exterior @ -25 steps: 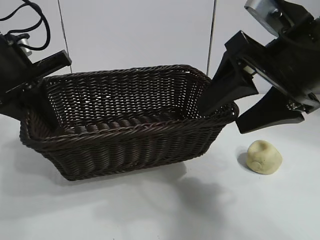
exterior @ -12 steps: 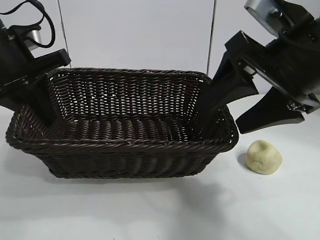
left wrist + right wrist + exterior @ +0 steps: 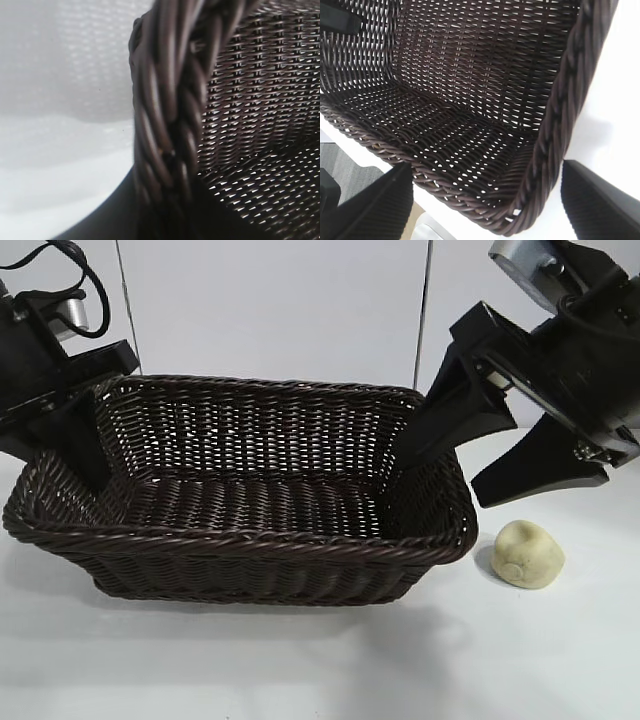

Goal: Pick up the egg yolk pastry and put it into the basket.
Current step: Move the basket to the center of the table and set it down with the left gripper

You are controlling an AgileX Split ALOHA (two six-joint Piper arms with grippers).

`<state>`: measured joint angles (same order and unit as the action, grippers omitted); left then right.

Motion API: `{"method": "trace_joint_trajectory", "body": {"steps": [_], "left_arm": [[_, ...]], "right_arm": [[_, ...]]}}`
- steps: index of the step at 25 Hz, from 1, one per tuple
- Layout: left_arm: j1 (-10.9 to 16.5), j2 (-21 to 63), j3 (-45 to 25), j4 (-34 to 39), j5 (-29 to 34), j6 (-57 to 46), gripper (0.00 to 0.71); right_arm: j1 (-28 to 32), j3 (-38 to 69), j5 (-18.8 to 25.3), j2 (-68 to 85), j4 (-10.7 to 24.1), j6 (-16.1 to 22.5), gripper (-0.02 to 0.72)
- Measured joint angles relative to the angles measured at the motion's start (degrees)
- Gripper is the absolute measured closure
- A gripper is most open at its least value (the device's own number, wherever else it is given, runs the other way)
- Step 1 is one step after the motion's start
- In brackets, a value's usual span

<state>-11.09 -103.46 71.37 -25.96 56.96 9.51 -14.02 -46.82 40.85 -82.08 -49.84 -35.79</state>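
Egg yolk pastry (image 3: pixel 530 554) lies on the white bench near its right edge, just beside the basket's right end, untouched. Basket (image 3: pixel 240 540) has swung round since a second ago; it now sits squarer, long side to the front. Left gripper (image 3: pixel 75 435) is clamped on its left rim. Right gripper (image 3: pixel 505 455), jaws wide and empty, hovers above the basket's right rim, inner finger over the basket's corner. Pickup not yet begun.

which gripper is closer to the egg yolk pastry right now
Right. The right gripper hangs open over the basket's right end; the left gripper grips the basket rim at the far end.
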Motion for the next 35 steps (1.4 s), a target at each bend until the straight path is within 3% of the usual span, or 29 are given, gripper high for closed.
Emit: {"method": "trace_joint_trajectory", "body": {"steps": [12, 32, 34, 35], "left_arm": [[0.0, -0.2, 0.0, -0.1, -1.7, 0.3, 0.614], [0.0, -9.6, 4.0, 0.5, -1.2, 1.1, 0.614], [0.0, -9.6, 4.0, 0.4, -1.2, 1.1, 0.581], [0.0, -9.6, 4.0, 0.4, -1.2, 1.1, 0.531]], "right_arm": [[0.0, 0.0, -0.1, 0.0, 0.0, 0.0, 0.122], [0.0, 0.0, -0.1, 0.0, 0.0, 0.0, 0.122], [0.0, 0.0, -0.1, 0.0, 0.0, 0.0, 0.122], [0.0, 0.0, -0.1, 0.0, 0.0, 0.0, 0.122]]}}
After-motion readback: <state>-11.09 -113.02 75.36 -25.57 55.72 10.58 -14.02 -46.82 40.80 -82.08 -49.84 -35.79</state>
